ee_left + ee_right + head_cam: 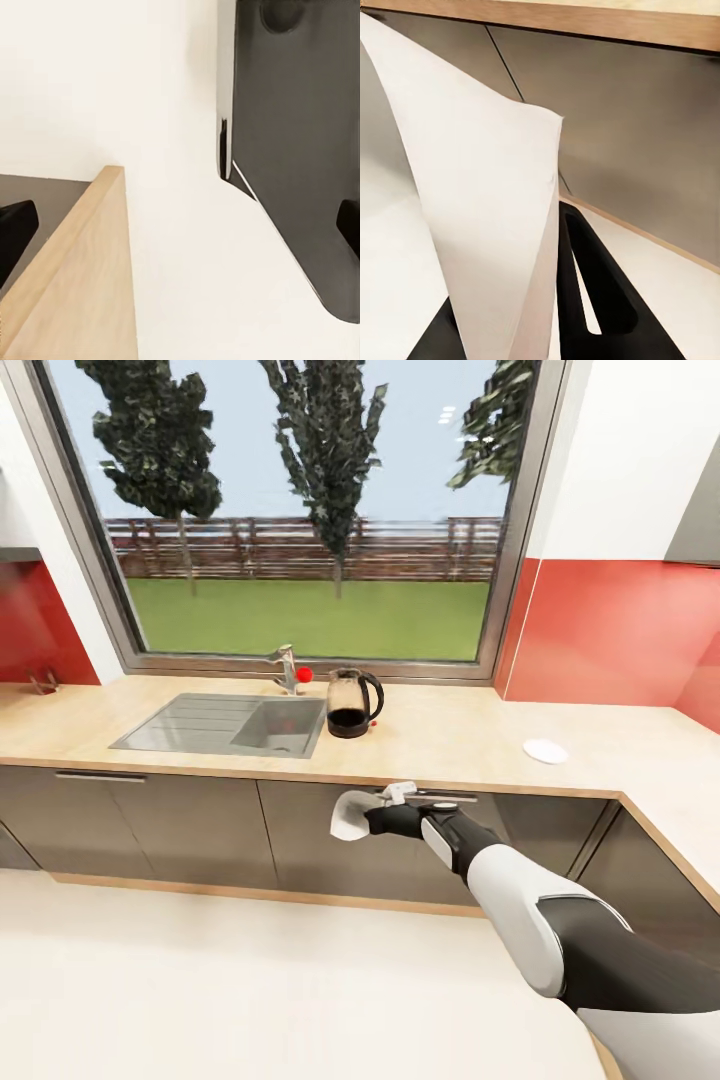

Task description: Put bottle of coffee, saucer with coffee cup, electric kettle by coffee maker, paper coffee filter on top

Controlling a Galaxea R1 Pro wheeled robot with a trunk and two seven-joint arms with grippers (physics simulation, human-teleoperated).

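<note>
Right pincer point(368, 818) clamps a thin white conical paper filter point(348, 815); rounded glass electric kettle point(353, 703) stands on wood-grain table point(450, 735). Left pincer's state cannot be told.

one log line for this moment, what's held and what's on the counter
right gripper: shut on paper filter | kettle: on countertop, beside sink | saucer: on countertop

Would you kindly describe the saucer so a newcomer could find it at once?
Start at the big window, then follow the kitchen countertop rightwards past the sink and electric kettle. The saucer lies alone there, the only flat white disc on the wood.
</note>
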